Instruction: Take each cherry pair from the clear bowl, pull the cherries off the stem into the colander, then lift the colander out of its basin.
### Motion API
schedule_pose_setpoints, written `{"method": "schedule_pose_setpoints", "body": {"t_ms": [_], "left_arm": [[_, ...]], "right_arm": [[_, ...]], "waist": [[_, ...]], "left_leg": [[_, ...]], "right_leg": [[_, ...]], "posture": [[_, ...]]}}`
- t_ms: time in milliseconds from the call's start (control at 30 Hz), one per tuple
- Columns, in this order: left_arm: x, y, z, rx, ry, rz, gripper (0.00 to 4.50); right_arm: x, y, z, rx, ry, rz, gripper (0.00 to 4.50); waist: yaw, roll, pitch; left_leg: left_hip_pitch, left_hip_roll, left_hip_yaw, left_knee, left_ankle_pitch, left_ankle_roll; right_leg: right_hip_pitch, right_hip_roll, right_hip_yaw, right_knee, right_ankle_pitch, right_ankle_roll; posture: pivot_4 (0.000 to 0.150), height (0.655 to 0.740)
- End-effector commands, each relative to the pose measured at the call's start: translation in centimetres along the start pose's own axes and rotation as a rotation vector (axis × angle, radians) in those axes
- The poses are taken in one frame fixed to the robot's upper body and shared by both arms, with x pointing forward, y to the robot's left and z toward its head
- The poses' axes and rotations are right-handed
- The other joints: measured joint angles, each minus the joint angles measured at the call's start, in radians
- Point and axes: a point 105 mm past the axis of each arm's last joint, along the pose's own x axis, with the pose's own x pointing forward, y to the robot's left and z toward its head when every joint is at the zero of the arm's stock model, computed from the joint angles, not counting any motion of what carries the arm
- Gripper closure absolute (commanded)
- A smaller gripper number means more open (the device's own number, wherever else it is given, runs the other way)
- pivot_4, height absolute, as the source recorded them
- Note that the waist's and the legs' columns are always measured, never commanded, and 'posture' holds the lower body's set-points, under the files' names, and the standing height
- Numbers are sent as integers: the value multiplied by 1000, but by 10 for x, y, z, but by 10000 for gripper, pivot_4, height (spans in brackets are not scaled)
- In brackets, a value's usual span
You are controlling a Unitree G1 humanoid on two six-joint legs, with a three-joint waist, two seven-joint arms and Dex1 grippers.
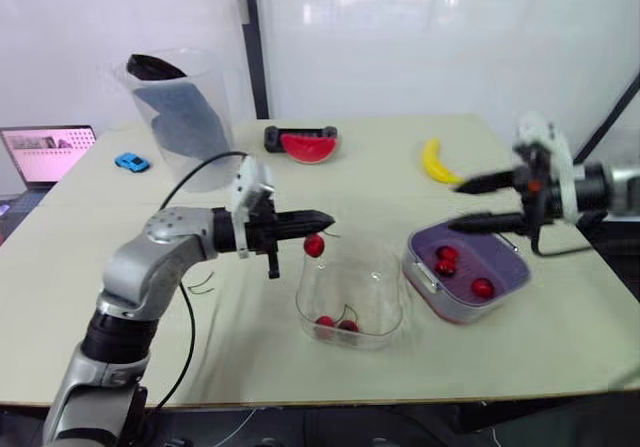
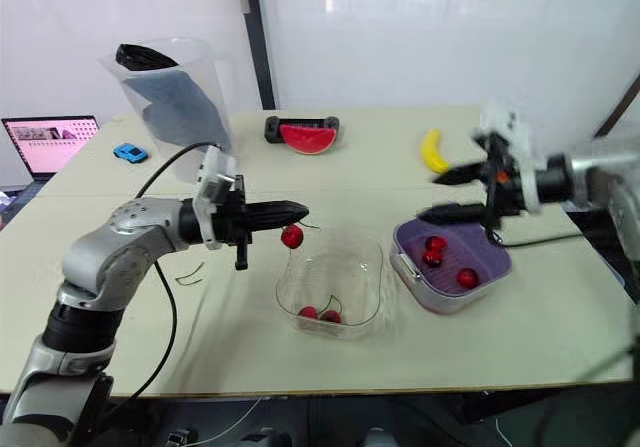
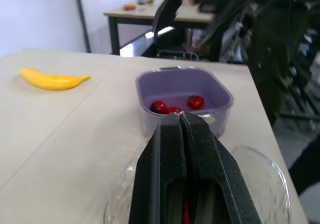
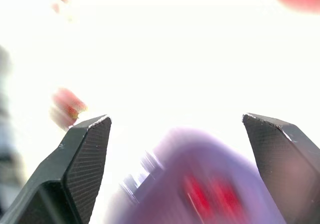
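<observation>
Left eye view, read from left to right. Two bare stems lie on the table beside the left arm. The left gripper is level above the near rim of the clear bowl, its jaws clenched on the stem of one cherry, which hangs free just under the tips. One cherry pair lies on the bowl floor. To the right stands the purple colander, seated in its basin, with three cherries inside. The right gripper hangs over the colander's far edge with its jaws released and wide apart. It looks empty, though it shows blurred.

Assessment: the cherry is light, smooth and likely slippery, on a thin, pliant stem. The free jaws should close across the fruit's body close under the stem joint, with modest pressure. The colander looks like stiff, light plastic, best taken by its rim.
</observation>
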Motion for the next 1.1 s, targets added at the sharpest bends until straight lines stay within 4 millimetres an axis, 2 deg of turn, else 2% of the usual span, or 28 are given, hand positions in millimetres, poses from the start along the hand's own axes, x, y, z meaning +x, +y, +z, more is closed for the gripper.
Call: {"method": "schedule_pose_setpoints", "body": {"t_ms": [33,100,200,367,467,633,733,867,1100], "left_arm": [[-15,3,13,9,-22,65,45000],[-18,0,17,-2,-45,80,45000],[-16,-6,22,-11,-73,78,45000],[-14,-14,24,-24,-94,69,45000],[-13,-15,25,-26,-96,65,45000],[-10,-16,26,-26,-100,36,45000],[-5,-17,28,-32,-109,1,45000],[3,-18,30,-31,-122,-28,45000],[8,-18,32,-31,-127,-54,45000]], "right_arm": [[22,22,22,-35,-94,130,232],[37,23,23,-8,-126,153,232],[54,25,13,45,-136,188,232],[78,29,3,77,-176,198,232],[78,30,3,65,-178,181,232],[67,17,-2,44,-143,86,232],[76,18,-5,28,-135,78,232],[95,32,-4,50,-178,137,232],[115,41,-3,90,-215,169,232]], "waist": [[0,0,0],[4,0,0],[21,-1,0],[18,-1,0],[15,-1,0],[17,-1,0],[16,-1,0],[12,-1,0],[14,-1,0]], "left_leg": [[0,0,0,0,0,0],[0,-1,0,1,0,0],[-1,-1,0,3,0,0],[-2,-1,0,5,0,-1],[-2,-1,0,4,0,-1],[-2,-2,1,4,0,0],[-2,-2,1,5,0,0],[-1,-2,1,4,0,0],[-1,-2,0,4,1,-1]], "right_leg": [[0,0,0,0,0,0],[1,-2,0,0,0,0],[1,-2,1,0,0,0],[1,-3,1,0,0,0],[0,-2,1,1,0,0],[0,-1,1,0,0,0],[0,-1,1,0,0,0],[0,-1,1,1,0,0],[0,-1,1,1,0,0]], "posture": [[1500,7400],[1500,7400],[1500,7400],[1500,7400],[1500,7400],[1500,7400],[1500,7400],[1500,7400],[1500,7400]]}}
